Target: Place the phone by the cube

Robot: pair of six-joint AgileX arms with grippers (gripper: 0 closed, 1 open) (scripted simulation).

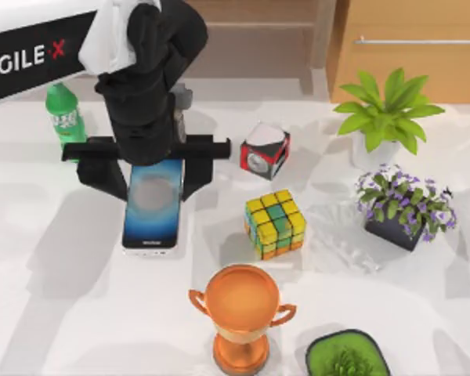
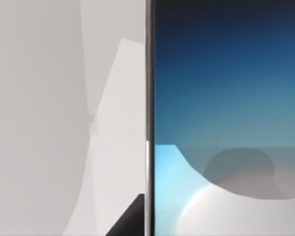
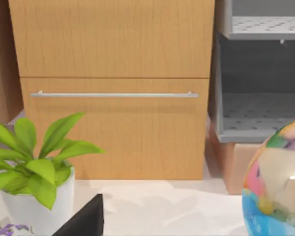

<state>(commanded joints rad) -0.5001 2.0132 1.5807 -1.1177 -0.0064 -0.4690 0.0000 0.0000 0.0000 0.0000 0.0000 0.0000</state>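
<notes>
The left gripper (image 1: 153, 168) straddles the phone (image 1: 151, 205), its fingers spread just wider than the frame (contact cannot be confirmed). The arm hides the phone's far end. The phone lies left of the cube (image 1: 275, 224), apart.

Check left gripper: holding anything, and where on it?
The left gripper straddles the phone at its far end, a finger on each long edge. The views don't settle whether it's clamped or released.

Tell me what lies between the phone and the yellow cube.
Nothing: in the top view, bare white table separates the phone from the cube.
</notes>
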